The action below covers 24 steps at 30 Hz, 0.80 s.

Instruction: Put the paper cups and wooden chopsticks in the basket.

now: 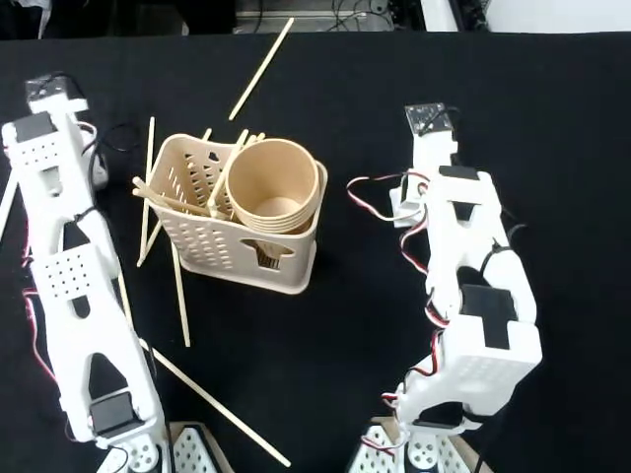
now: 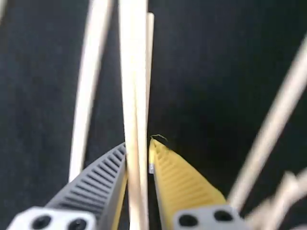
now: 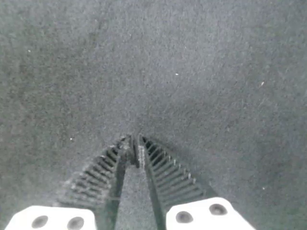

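Left hand (image 2: 138, 143) pinches a pale wooden chopstick (image 2: 133, 72); right hand (image 3: 133, 146) sits closed, empty. Swivelling loose, it may snag the cream slotted basket (image 1: 227, 246).

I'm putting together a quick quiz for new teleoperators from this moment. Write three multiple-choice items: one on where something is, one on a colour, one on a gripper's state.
1. Where are the stacked tan paper cups?
A. On a white plate
B. In the cream slotted plastic basket
C. On a shelf

2. What colour is the table's cloth surface?
A. Black
B. Green
C. White

3. How are the fingers of the left gripper?
A. Wide open and empty
B. Shut on a cup
C. Shut on a pale wooden chopstick

Answers:
1 B: the high view shows the cups standing upright inside the basket.
2 A: the cloth is black in the high view.
3 C: the left wrist view shows the grey and yellow fingers pinching the stick between them.
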Tool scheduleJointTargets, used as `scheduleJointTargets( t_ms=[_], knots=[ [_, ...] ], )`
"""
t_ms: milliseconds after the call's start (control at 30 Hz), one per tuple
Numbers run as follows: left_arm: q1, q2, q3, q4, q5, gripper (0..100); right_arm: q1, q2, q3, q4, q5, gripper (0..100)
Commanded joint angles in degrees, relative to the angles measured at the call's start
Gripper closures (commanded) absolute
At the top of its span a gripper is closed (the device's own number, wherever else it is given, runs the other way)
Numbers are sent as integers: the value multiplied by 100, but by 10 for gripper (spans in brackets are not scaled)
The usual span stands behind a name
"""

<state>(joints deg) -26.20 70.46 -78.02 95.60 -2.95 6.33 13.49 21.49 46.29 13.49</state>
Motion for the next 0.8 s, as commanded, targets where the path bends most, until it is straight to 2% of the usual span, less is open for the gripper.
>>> scheduleJointTargets(
  t_ms=[0,167,333,467,600,767],
  knots=[
    [127,-651,-277,545,-237,972,-97,-22,-22,-79,62,986],
    [127,-1521,1138,545,-466,972,-97,-22,-22,-79,62,986],
    [154,-3455,2571,545,-352,972,-97,-22,-22,-79,62,986],
    [382,-5248,2914,475,-387,972,-97,-22,-22,-79,62,986],
    [743,-6092,2914,-404,-387,972,-97,-22,-22,-79,62,986],
    [1314,-6338,2914,-1187,-396,972,-97,-22,-22,-53,62,986]
  ],
)
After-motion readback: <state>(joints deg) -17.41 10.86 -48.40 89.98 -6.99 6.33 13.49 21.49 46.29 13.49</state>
